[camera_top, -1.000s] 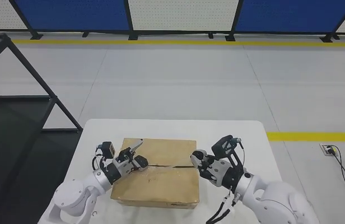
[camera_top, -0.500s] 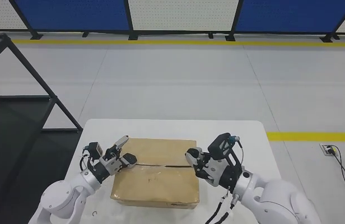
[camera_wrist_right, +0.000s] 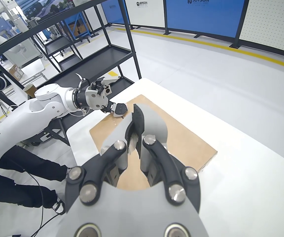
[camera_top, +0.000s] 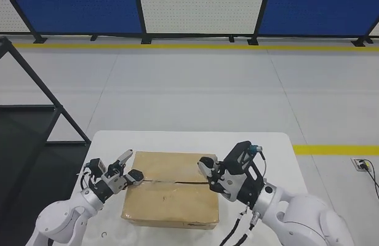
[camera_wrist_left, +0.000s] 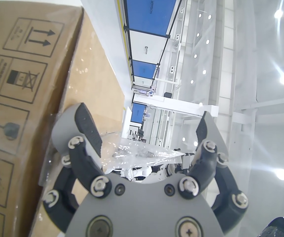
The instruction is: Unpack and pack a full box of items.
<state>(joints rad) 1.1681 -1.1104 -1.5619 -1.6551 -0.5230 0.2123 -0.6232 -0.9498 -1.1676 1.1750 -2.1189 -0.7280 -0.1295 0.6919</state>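
Box (camera_top: pixel 171 197) | left tool (camera_wrist_left: pixel 144 113) spread at its edge | right tool (camera_wrist_right: pixel 135 114) pressed together

The box (camera_top: pixel 171 197) is plain tan cardboard, its side printed with black-framed handling symbols (arrows, a glass, an umbrella), with glossy clear tape (camera_wrist_left: pixel 142 150) on it. The table (camera_top: pixel 263 147) is white. The left gripper (camera_wrist_left: pixel 144 110) and right gripper (camera_wrist_right: pixel 137 117) are pale grey with black fingers, while along the frame's top, blue and white dotted panels (camera_top: pixel 79 15) back a yellow floor line (camera_top: pixel 177 45).
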